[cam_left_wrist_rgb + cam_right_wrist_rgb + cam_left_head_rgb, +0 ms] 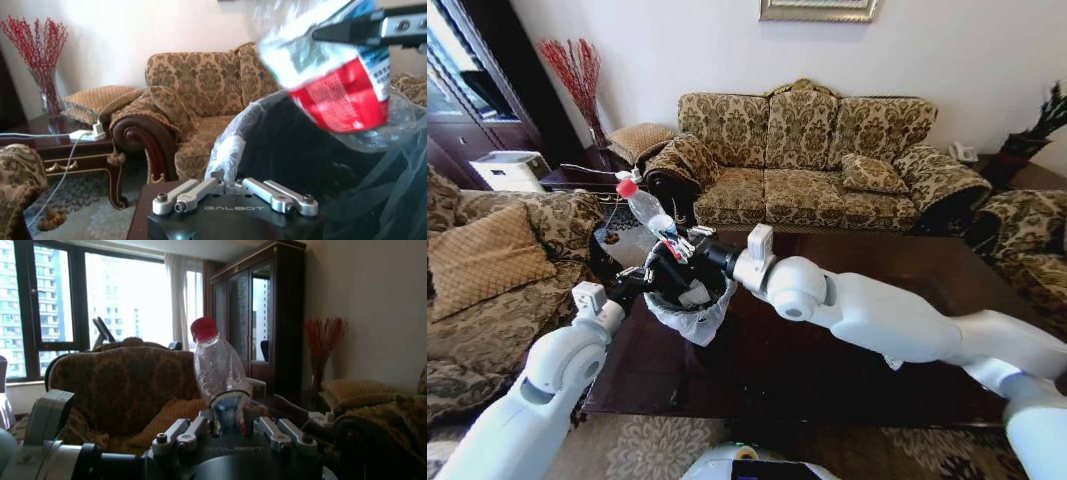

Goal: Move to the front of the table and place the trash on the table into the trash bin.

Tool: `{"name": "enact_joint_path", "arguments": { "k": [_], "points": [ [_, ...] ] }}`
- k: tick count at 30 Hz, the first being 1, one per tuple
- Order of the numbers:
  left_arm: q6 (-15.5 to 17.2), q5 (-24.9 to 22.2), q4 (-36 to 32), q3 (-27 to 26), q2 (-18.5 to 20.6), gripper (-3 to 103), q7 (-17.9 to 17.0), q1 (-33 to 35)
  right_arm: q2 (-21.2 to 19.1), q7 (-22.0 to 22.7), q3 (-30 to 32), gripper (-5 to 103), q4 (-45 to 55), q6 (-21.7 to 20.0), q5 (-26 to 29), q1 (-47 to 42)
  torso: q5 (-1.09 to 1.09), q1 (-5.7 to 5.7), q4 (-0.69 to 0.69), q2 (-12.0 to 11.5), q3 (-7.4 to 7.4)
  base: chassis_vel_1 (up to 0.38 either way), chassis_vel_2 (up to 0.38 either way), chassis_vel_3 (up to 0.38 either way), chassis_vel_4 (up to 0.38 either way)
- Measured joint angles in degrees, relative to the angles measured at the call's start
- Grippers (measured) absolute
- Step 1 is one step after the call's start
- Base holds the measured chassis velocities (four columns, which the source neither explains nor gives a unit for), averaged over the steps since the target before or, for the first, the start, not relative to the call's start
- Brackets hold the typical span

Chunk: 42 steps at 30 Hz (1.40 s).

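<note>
Now, left arm: it is stretched forward from the lower left of the head view, and the left gripper (634, 287) is seen at the left rim of the trash bin (689, 312), with the fingers (180, 196) closed on the bag-covered rim.
Trash bin: it is held up over the left end of the table (847, 370), tilted toward the robot; the black inside (300, 165) is lined with a thin white plastic bag (227, 150) folded over the rim, and a pale crumpled scrap (693, 294) is seen inside.
Bottle: a clear plastic bottle (647, 209) with a red cap (203, 328) and a red label (340, 97) is slanted, cap uppermost, its base just above the bin's opening.
Right arm: it is reached across the table from the right, bent at the elbow, and the right gripper (682, 250) is opening at the bottle's lower part.
Table: a dark glossy top, with a sofa (807, 155) set behind it.
</note>
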Motion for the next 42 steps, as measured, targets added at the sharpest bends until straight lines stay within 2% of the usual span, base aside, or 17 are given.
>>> {"name": "enact_joint_path", "arguments": {
  "k": [5,7,9,11,15,17,18,21,26,28,30,31,33,34,37,38,42],
  "points": [
    [0.0,0.0,-0.39,0.0,-0.17,1,0.0,0.0,0.15,-0.21,-0.23,47,-1.21,0.85,-1.77,-0.06,0.0,0.0,0.0,0.0,0.0,0.0,0.0,0.0,0.0],
    [0.0,0.03,-0.45,0.0,-0.21,1,0.0,0.0,0.22,-0.21,-0.23,47,-1.37,0.95,-1.94,-0.02,0.0,0.0,0.0,0.0,0.0,0.0,0.0,0.0,0.0],
    [-0.04,0.15,-0.67,-0.02,-0.27,1,0.0,0.1,0.3,-0.16,-0.21,63,-1.51,1.25,-2.02,0.11,0.0,0.0,0.0,0.0,0.0,0.0,0.0,0.0,0.0],
    [-0.05,0.16,-0.72,-0.04,-0.28,1,0.01,0.14,0.3,-0.14,-0.13,63,-1.51,1.35,-2.02,0.14,0.0,0.0,0.0,0.0,0.0,0.0,0.0,0.0,0.0],
    [-0.15,0.48,-1.1,-0.39,-0.36,1,0.02,0.6,-0.08,2.63,3.13,84,-1.77,1.39,-1.3,0.38,0.0,0.0,0.01,0.0,0.0,0.0,0.0,0.0,0.0],
    [-0.17,0.55,-1.16,-0.41,-0.38,1,0.03,0.67,-0.33,3.47,3.79,84,-1.83,1.22,-1.04,0.37,0.0,0.0,0.01,0.0,0.0,0.0,0.0,0.0,0.0],
    [-0.27,1.06,-1.34,-0.48,-0.58,1,0.05,0.92,-1.85,6.8,6.08,94,-2.07,0.31,-0.4,-0.06,0.0,0.0,0.01,0.0,0.0,0.0,0.0,0.0,0.0],
    [-0.52,1.67,-1.46,-0.57,-0.82,1,0.17,1.16,-4.06,9.39,7.72,98,-2.08,-0.23,-0.13,-0.92,0.0,0.0,0.02,0.0,0.0,0.0,0.0,0.0,0.0],
    [-1.31,2.83,-1.81,-0.99,-1.77,1,0.44,2.01,-15.23,11.88,11.82,100,-1.9,0.05,-2.92,-7.74,0.01,0.0,0.0,0.0,0.0,0.0,0.0,0.0,0.0],
    [-1.79,3.25,-1.89,-1.16,-2.46,1,0.5,2.35,-20.68,11.77,16.89,100,-1.46,0.73,-5.42,-14.51,0.04,0.0,-0.01,0.0,0.0,0.0,0.0,0.0,0.0],
    [-1.9,3.32,-1.89,-1.19,-2.63,1,0.5,2.4,-21.88,11.61,19.27,100,-1.25,0.61,-5.91,-17.01,0.04,0.0,0.0,0.0,0.0,0.0,0.0,0.0,0.0],
    [-2.17,3.48,-1.88,-1.33,-3.22,1,0.48,2.62,-24.2,11.11,26.92,100,-0.53,-0.16,-7.22,-26.34,-0.01,0.0,-0.02,0.0,-0.01,0.0,0.0,0.0,0.0],
    [-2.39,3.54,-1.95,-1.43,-3.7,1,0.4,2.9,-24.65,10.96,34.0,100,0.04,-0.77,-8.12,-34.93,0.03,-0.01,-0.01,0.0,-0.01,0.0,0.0,0.0,0.0],
    [-2.39,3.54,-1.95,-1.43,-3.7,1,0.4,2.9,-24.65,10.96,34.0,100,0.04,-0.77,-8.12,-34.93,0.03,-0.01,-0.01,0.0,-0.01,0.0,0.0,0.0,0.0],
    [-2.54,3.62,-2.17,-1.46,-3.96,1,0.21,3.21,-22.11,10.81,51.8,100,1.74,-2.13,-11.08,-55.35,0.03,-0.01,-0.01,0.0,-0.01,0.0,0.0,0.0,0.0],
    [-2.54,3.62,-2.17,-1.46,-3.96,1,0.21,3.21,-22.11,10.81,51.8,100,1.74,-2.13,-11.08,-55.35,0.03,-0.01,-0.01,0.0,-0.01,0.0,0.0,0.0,0.0],
    [-2.98,3.82,-2.31,-1.54,-4.26,1,0.11,3.78,-16.48,7.76,66.91,100,3.45,-2.28,-16.06,-71.72,0.01,-0.01,0.0,0.0,-0.01,0.0,0.0,0.0,0.0]
  ]
}}
